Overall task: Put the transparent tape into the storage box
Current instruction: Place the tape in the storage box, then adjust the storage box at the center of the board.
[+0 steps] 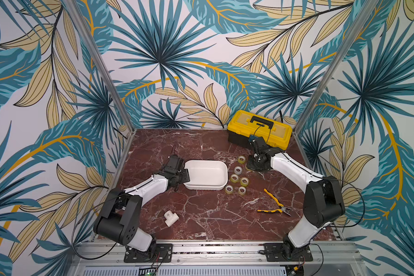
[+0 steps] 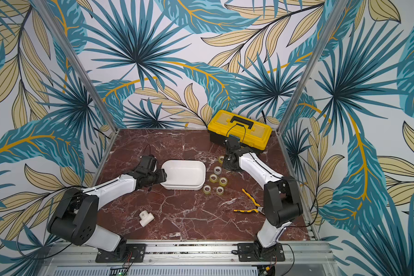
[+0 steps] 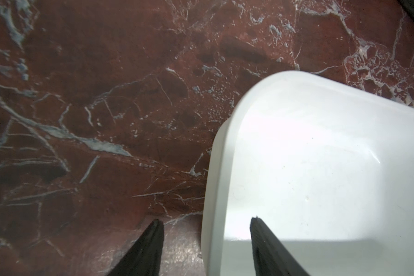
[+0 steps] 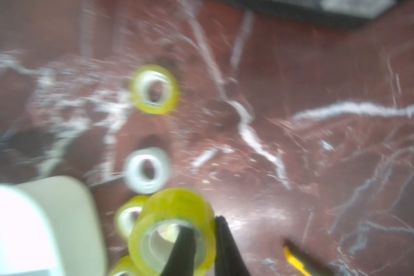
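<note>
Right pincer is pinching the wall of one yellowish roll of clear tape, with one finger inside the core and one outside. It is doing so just off the right end of the white storage tub, which is sitting at the middle of the marble worktop. Left pincer is standing spread, its fingers straddling the tub's left wall without visibly touching it. Six loose tape rolls are lying clustered just beside the tub's right end. Farther out, a yellow toolbox is occupying the far right corner, pliers are lying near the right edge, and a white T-shaped pipe fitting is lying toward the front left.
</note>
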`<state>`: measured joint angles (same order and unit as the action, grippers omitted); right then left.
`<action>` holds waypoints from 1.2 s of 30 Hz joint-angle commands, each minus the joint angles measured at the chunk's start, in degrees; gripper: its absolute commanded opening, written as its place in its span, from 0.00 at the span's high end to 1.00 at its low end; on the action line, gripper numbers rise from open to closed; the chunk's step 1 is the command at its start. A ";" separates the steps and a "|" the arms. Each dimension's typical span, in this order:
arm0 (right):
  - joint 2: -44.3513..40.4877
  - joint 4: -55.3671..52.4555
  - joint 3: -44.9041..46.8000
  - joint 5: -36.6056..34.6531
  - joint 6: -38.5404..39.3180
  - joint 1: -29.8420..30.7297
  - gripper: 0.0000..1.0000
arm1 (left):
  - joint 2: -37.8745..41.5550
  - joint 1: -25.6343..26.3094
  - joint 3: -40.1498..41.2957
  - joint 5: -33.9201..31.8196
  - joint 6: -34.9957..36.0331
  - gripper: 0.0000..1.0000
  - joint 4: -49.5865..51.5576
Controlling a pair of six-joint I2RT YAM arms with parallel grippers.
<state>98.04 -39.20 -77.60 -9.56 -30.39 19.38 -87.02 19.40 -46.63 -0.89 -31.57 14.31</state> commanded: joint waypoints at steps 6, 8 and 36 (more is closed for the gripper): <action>7.75 -7.54 -15.50 0.58 4.67 10.27 1.00 | 1.46 1.89 2.30 -2.73 -2.76 0.41 -0.77; 10.79 -8.53 -19.21 1.85 5.31 12.46 1.00 | 1.56 2.10 2.49 -3.31 -3.36 0.41 -0.26; 30.71 -10.07 -28.96 0.07 7.43 17.48 1.00 | 5.78 5.90 5.41 -6.63 -11.92 0.40 4.15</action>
<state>127.24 -48.16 -105.30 -8.19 -23.73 36.80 -81.47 24.75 -42.46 -6.72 -42.28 17.56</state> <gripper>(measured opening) 0.157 0.603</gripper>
